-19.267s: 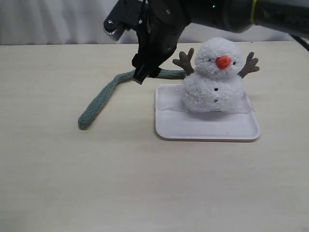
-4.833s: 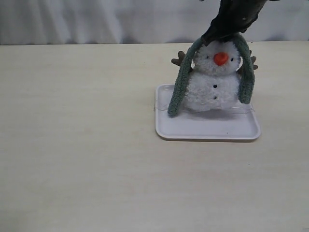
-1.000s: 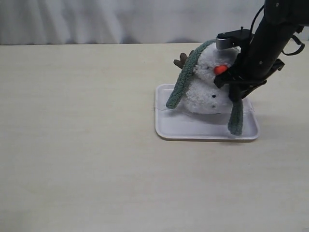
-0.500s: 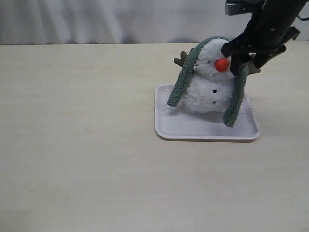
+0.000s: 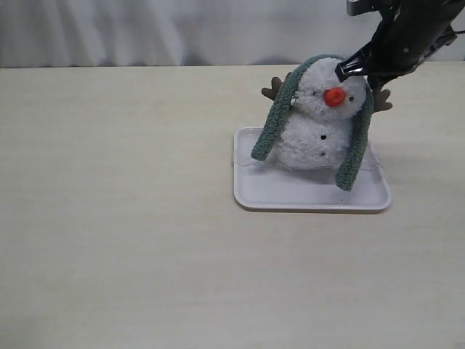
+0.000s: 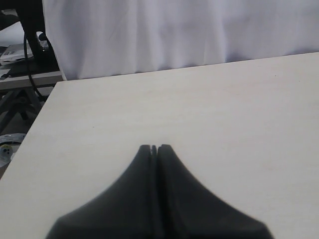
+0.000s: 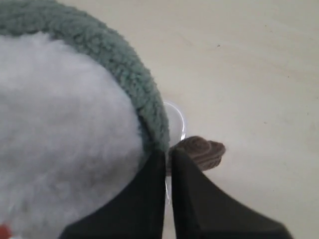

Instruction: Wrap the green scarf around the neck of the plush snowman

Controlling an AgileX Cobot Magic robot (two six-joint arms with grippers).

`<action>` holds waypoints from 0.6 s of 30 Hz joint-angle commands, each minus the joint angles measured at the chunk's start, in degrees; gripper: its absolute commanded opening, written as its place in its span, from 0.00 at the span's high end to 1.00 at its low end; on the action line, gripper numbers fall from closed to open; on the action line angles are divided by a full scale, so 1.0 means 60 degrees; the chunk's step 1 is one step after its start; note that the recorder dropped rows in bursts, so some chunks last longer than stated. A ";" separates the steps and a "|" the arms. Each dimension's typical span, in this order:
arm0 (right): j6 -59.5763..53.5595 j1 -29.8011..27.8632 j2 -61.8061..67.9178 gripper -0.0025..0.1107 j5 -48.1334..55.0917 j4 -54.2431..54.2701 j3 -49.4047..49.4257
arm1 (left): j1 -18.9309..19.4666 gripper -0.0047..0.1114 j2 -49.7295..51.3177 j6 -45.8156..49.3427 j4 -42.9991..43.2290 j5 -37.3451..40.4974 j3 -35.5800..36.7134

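Exterior view, from the front edge back: first comes bare pale bench [image 5: 145,254], then a white tray [image 5: 290,198] lying flat on it. The plush snowman [image 5: 314,138] sits on the tray's far half, tipped a little toward the right of the view, with its orange nose [image 5: 334,97] facing the camera. The green scarf [image 5: 270,131] is draped over the crown of the head, not at the neck [image 5: 320,116]. One end hangs down each side of the body, and the end on the right of the view reaches lower. A brown twig arm [image 5: 274,89] sticks out behind the scarf on the left. The right hand [image 5: 341,70] comes down from the top right corner, its tip at the scarf beside the head. Behind everything hangs a white curtain [image 5: 145,33].

Right wrist view: the two fingers lie almost together, with only a hairline gap and nothing between them. Their tips are at the scarf's edge, just beside the other twig arm.

Left wrist view: the left hand [image 6: 153,148] is fully closed and empty, above bare bench.
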 commanded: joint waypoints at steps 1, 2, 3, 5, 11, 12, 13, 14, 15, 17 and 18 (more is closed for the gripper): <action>0.0498 -0.0019 0.0371 0.94 -0.0596 -0.0202 0.0049 | 0.0042 0.96 -0.0018 -0.0041 -0.0007 -0.0078 0.0024; 0.0469 -0.0019 0.0469 0.94 -0.0574 -0.0153 0.0049 | 0.0042 0.96 -0.0018 -0.0041 -0.0007 -0.0078 0.0024; 0.0379 -0.0019 0.0547 0.94 -0.0555 -0.0066 0.0049 | 0.0042 0.96 -0.0018 -0.0041 -0.0007 -0.0078 0.0024; 0.0193 -0.0019 0.0717 0.94 -0.0513 0.0043 0.0049 | 0.0042 0.96 -0.0018 -0.0041 -0.0007 -0.0078 0.0024; 0.0058 -0.0019 0.1074 0.94 -0.0199 0.0100 0.0049 | 0.0042 0.96 -0.0018 -0.0041 -0.0007 -0.0078 0.0024; 0.0042 -0.0019 0.1074 0.94 -0.0178 0.0124 0.0049 | 0.0042 0.96 -0.0018 -0.0041 -0.0007 -0.0078 0.0024; 0.0042 -0.0019 0.1074 0.94 -0.0178 0.0124 0.0049 | 0.0042 0.96 -0.0018 -0.0041 -0.0007 -0.0078 0.0024; 0.0042 -0.0019 0.1052 0.94 -0.0156 0.0106 0.0005 | 0.0042 0.96 -0.0018 -0.0041 -0.0007 -0.0078 0.0024; 0.0042 -0.0019 0.1004 0.94 -0.0131 0.0088 -0.0020 | 0.0042 0.96 -0.0018 -0.0041 -0.0007 -0.0078 0.0024; -0.0020 -0.0019 0.0805 0.94 -0.0170 0.0088 -0.0018 | 0.0042 0.96 -0.0018 -0.0041 -0.0007 -0.0078 0.0024; -0.0020 -0.0019 0.0665 0.94 -0.0219 0.0088 -0.0018 | 0.0042 0.96 -0.0018 -0.0041 -0.0007 -0.0078 0.0024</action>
